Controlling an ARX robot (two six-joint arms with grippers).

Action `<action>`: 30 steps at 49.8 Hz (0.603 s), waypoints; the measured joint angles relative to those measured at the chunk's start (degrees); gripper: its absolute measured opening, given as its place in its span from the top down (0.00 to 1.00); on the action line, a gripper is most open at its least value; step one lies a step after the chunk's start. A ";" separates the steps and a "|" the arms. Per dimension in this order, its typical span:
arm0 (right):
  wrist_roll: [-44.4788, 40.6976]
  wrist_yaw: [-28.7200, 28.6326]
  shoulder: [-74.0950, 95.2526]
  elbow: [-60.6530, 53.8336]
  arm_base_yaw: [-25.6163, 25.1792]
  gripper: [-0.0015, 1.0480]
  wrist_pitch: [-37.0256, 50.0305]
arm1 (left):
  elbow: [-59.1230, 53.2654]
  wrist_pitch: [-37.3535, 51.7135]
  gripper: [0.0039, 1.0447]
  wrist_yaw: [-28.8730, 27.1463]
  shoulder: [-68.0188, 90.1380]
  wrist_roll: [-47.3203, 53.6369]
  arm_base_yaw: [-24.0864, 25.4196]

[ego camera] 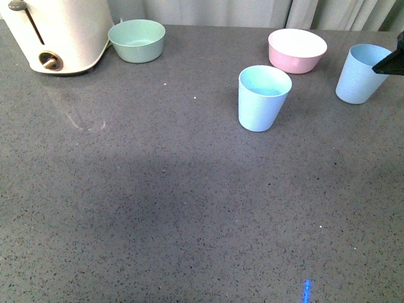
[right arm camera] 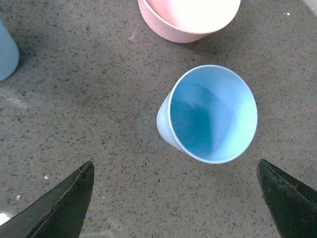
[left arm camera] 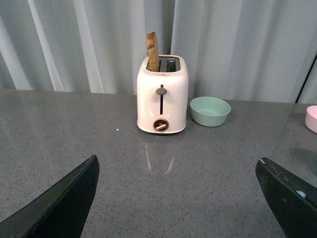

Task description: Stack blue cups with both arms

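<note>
Two pale blue cups stand upright on the grey table. One blue cup is right of centre. The other blue cup is at the far right, and a black tip of my right gripper shows against it at the frame edge. In the right wrist view this cup stands empty just beyond my open right gripper, nothing between the fingers; the first cup's edge shows too. My left gripper is open and empty above bare table; no cup shows in its view.
A pink bowl stands behind and between the cups, also in the right wrist view. A green bowl and a cream toaster stand at the back left, also in the left wrist view. Curtains hang behind.
</note>
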 joint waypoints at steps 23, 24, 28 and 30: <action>-4.37 0.96 14.05 13.55 2.01 0.09 -4.26 | 0.02 0.00 0.08 0.00 0.00 0.00 0.00; -4.59 1.01 14.40 13.75 2.23 0.09 -4.33 | 0.02 0.00 0.08 0.00 0.00 0.00 0.00; -4.83 1.25 15.10 14.05 2.62 0.17 -4.46 | 0.02 0.00 0.08 0.00 0.00 -0.02 0.00; -5.01 1.40 15.58 14.21 2.80 0.23 -4.85 | 0.02 0.00 0.08 0.00 0.00 0.00 0.00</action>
